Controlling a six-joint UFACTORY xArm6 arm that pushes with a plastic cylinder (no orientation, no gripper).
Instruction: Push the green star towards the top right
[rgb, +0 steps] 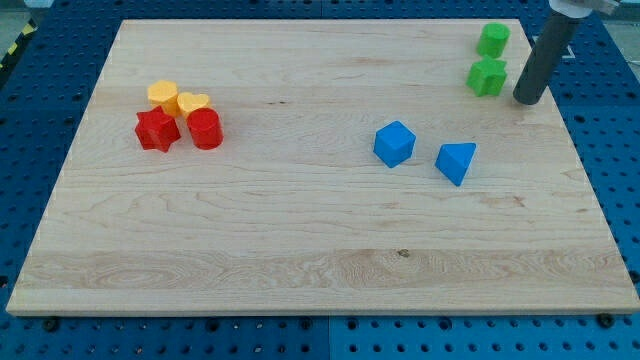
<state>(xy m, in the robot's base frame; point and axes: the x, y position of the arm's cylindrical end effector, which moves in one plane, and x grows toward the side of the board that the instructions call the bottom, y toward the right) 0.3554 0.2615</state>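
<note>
Pale wood grain covers the desk (300, 230), a board lying on a blue perforated base (40, 100). Eight blocks sit on it: two green, two blue, two red, two yellow.

The green star (487, 77) is near the view's top right corner, with a second green block (493, 40), a cylinder, just above it and apart from it. The star looks squat, with no clear long axis, and I cannot tell which way its points face. My tip (527, 98) rests on the board just to the view's right of the star, close beside it, a narrow strip of wood showing between them. No gripper is fitted: the arm ends in a bare dark rod holding nothing.

Near the middle, a blue cube (394, 143) and a blue wedge (455, 161) stand side by side, apart. At the view's left a red star (157, 130), a red cylinder (205, 129), a yellow block (163, 95) and a yellow heart (192, 103) huddle together, touching.
</note>
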